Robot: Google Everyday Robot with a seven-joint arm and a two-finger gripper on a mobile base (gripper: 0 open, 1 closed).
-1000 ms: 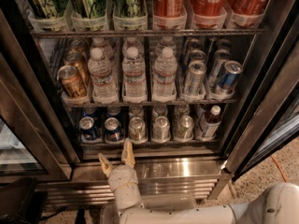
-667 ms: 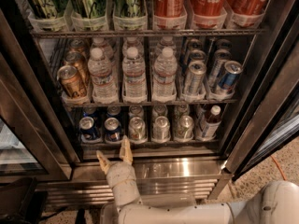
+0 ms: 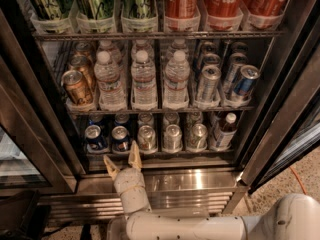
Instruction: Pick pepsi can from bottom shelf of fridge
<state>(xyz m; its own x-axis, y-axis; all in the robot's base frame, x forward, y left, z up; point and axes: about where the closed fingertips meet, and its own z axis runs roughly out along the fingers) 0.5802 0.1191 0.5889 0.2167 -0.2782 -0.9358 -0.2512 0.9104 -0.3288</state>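
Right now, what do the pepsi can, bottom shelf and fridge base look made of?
Pepsi can: likely aluminium, glossy blue print, bright silver top.
Bottom shelf: dark wire, probably coated metal.
Fridge base: brushed stainless steel, streaky reflections.
Claw, open, just below the shelf front: tan, matte, maybe plastic.

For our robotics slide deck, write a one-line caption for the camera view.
Open gripper hovers at the fridge sill, just below a front-row pepsi can on the bottom shelf.
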